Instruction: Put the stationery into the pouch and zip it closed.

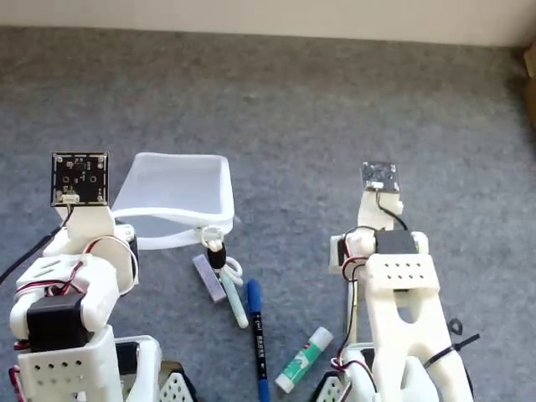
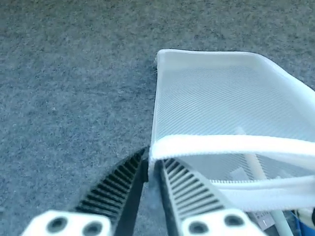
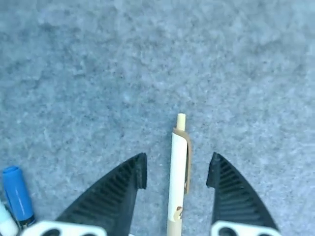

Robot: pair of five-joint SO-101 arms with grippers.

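Grey carpet [image 1: 352,92] stretches wide beyond the translucent white mesh pouch [image 1: 180,193], whose mouth gapes open. At its rim corner the left gripper [image 2: 151,164] pinches the pouch. Well apart from the pouch, the right gripper [image 3: 177,160] is spread astride a cream clip pen [image 3: 178,189].

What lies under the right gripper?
A cream pen lies on the grey carpet, between the open fingers of the right gripper. Its writing end passes beneath the gripper's body, so its full length cannot be seen.
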